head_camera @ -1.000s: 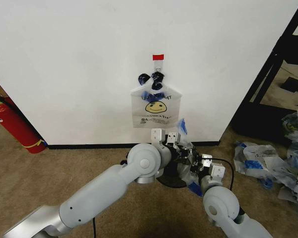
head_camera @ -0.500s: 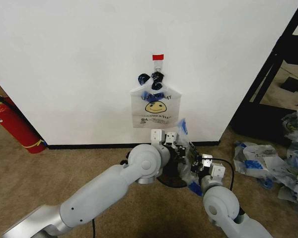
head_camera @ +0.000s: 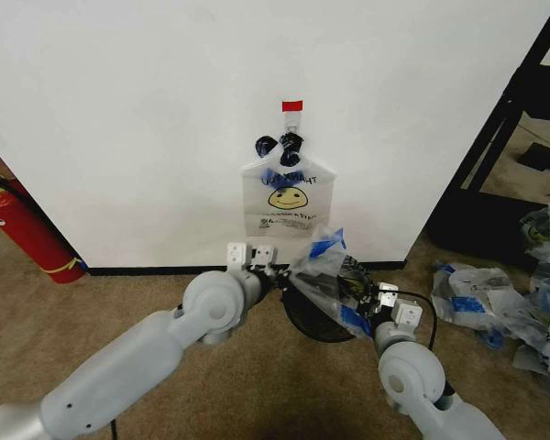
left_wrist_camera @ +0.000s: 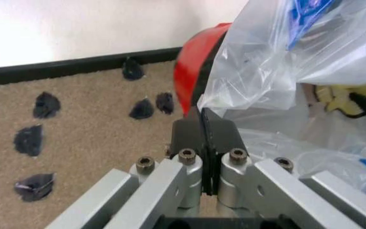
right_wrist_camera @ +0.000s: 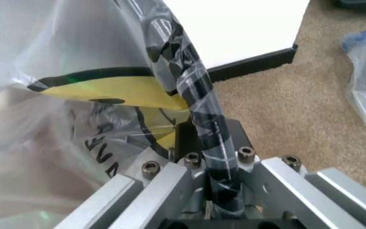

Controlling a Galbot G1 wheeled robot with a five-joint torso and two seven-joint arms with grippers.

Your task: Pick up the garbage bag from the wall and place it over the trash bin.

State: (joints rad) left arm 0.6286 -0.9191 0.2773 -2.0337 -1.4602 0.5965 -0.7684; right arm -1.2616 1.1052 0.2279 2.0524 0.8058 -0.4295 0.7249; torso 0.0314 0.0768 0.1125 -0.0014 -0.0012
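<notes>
Far left, a red fire extinguisher leans at the base of the wall, well apart from the work.

The left gripper sits low over the carpet, just left of the trash bin. In the left wrist view its fingers are pressed together on a fold of thin clear plastic — one edge of the garbage bag — with the bin's red base close behind.

The garbage bag is off the wall and stretched between the two grippers, directly above the black mesh bin, blue tape patches showing on its film. Judged from how it lies, the bag is spread but not yet seated over the rim.

Above, a smooth smiley bag hangs from its wall hook under a black clip; it is not the one in hand.

The right gripper is at the bin's right side. In the right wrist view its fingers are clamped on a twisted handle strip of the bag, the yellow print beside it.

Risks: both holds are narrow pinches on slippery film — a further pull apart could slip or tear an edge. If the mouth is lowered off-centre, it could catch on one side of the rim only, and the light bin could tip or slide.

Far right, a heap of spare bags lies on the carpet.
</notes>
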